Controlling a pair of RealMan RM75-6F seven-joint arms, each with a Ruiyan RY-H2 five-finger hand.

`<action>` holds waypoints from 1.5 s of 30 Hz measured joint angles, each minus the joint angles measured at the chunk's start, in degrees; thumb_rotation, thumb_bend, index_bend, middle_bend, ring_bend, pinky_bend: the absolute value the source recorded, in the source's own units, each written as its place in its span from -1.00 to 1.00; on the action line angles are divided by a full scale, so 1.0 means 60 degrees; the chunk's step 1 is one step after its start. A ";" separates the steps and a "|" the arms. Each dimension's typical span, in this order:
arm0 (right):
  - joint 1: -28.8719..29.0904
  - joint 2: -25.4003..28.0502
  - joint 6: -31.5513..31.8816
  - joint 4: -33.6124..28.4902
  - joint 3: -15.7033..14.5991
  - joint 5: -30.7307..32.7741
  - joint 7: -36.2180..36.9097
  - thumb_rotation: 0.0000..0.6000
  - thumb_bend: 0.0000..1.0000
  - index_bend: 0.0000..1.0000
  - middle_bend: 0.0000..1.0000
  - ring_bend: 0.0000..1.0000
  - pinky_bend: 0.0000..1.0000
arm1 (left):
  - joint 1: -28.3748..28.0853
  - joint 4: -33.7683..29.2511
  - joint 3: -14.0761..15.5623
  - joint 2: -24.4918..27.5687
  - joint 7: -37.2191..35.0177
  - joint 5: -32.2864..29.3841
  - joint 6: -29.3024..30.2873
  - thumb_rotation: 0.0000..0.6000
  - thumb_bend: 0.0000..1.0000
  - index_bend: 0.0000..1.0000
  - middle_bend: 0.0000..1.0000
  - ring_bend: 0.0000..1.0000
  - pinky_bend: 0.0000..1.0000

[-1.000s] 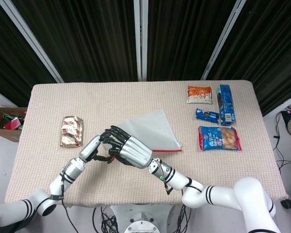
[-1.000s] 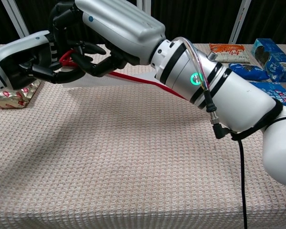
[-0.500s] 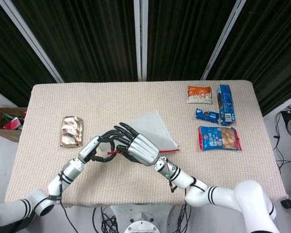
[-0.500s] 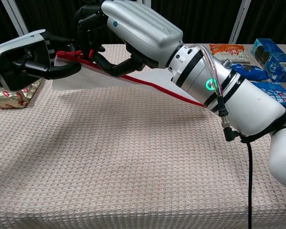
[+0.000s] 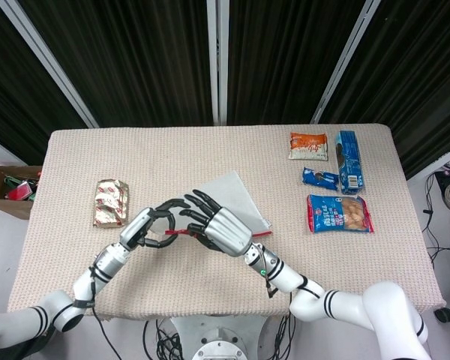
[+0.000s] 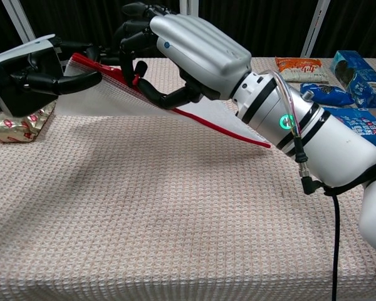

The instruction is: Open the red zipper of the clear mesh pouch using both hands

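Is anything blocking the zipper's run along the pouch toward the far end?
Nothing visible. The left hand holds the pouch corner, the right hand is at the red zipper, and the remaining track lies bare.

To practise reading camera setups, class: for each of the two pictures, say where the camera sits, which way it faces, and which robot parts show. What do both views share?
Head view: high above, looking down on the whole table; both arms and hands show.
Chest view: low at the table's near edge, looking across; right hand and forearm fill it, left hand at the edge.
Shared: both hands, mesh pouch, red zipper.
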 measured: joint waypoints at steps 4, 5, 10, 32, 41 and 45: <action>-0.0081 -0.0079 0.0096 0.0183 -0.0064 -0.0046 0.0037 1.00 0.19 0.93 -0.52 -1.00 -1.00 | -0.0010 0.0118 -0.0010 -0.0044 -0.0369 -0.0026 0.0033 1.00 -0.19 0.30 -0.56 -0.80 -0.78; -0.0096 -0.0089 0.0119 0.0218 -0.0081 -0.0064 0.0034 1.00 0.19 0.93 -0.52 -1.00 -1.00 | -0.0011 0.0160 -0.0020 -0.0062 -0.0459 -0.0040 0.0050 1.00 -0.19 0.30 -0.56 -0.79 -0.78; -0.0218 -0.0047 0.0250 0.0354 -0.0198 -0.0171 -0.0082 1.00 0.19 0.93 -0.52 -1.00 -1.00 | 0.0015 0.0285 -0.0051 -0.0100 -0.0666 -0.0090 0.0140 1.00 -0.19 0.29 -0.56 -0.80 -0.78; -0.1702 0.1351 0.0657 -0.0015 -0.0965 -0.0047 -0.0618 1.00 0.19 0.93 -0.52 -1.00 -1.00 | 0.0499 0.1047 -0.0200 -0.0160 -0.1070 -0.0816 -0.0015 1.00 -0.18 0.29 -0.56 -0.79 -0.78; -0.2391 0.1980 0.0752 0.0120 -0.1159 0.0183 -0.0693 1.00 0.19 0.93 -0.52 -1.00 -1.00 | 0.0670 0.1255 -0.0300 -0.0186 -0.0951 -0.1100 -0.0281 1.00 -0.16 0.29 -0.56 -0.80 -0.78; -0.2732 0.2242 0.0830 0.0175 -0.1228 0.0303 -0.0617 1.00 0.19 0.93 -0.52 -1.00 -1.00 | 0.0769 0.1306 -0.0321 -0.0210 -0.0924 -0.1186 -0.0366 1.00 -0.16 0.29 -0.56 -0.80 -0.78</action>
